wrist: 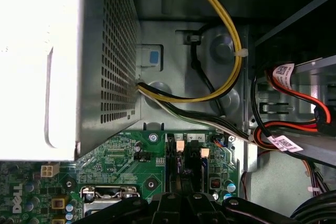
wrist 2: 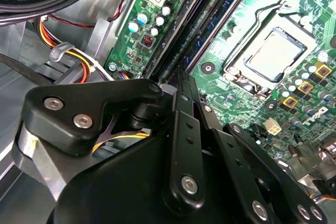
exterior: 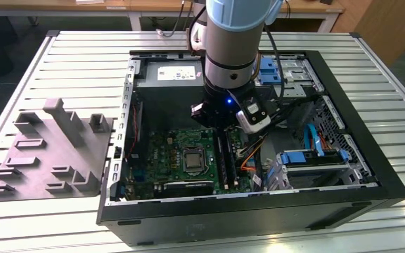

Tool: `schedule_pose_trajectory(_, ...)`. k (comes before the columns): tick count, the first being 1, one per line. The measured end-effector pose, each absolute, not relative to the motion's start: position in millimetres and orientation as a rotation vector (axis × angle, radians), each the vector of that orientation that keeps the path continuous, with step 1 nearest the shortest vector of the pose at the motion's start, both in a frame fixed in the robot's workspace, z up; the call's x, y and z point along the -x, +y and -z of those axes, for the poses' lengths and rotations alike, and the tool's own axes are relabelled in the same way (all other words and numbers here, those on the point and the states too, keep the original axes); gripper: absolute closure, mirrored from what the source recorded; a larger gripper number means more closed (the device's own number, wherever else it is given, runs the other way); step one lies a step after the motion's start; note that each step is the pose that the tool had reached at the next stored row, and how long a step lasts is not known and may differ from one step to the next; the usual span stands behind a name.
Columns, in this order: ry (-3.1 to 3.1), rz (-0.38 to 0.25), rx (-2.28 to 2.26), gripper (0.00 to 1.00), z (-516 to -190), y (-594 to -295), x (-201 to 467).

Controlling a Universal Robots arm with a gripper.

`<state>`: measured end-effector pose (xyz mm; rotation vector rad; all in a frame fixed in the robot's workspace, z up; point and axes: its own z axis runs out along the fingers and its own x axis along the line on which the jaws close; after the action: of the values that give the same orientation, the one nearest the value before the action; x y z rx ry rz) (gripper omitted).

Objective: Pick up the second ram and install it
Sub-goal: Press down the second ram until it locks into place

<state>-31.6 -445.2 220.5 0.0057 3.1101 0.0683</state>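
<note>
Okay, I have the arm down inside the open case (exterior: 371,174), gripper (wrist 2: 178,80) right over the memory slots of the motherboard (wrist 2: 231,103), presumably so it can bear straight down along the slot line. In the second wrist view its fingers (wrist 2: 182,109) look pressed together with no gap showing. I take the second ram (wrist 2: 227,20) to be the dark-blue strip standing on edge in the slot beside the CPU socket (wrist 2: 273,56), running up to the fingertips. They don't pinch it; I can't tell whether they rest on its edge
</note>
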Motion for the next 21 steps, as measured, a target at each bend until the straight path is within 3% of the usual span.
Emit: schedule_pose_trajectory(21, 3.11, -0.069, -0.006, 0.9, -218.0, -445.2, 31.6)
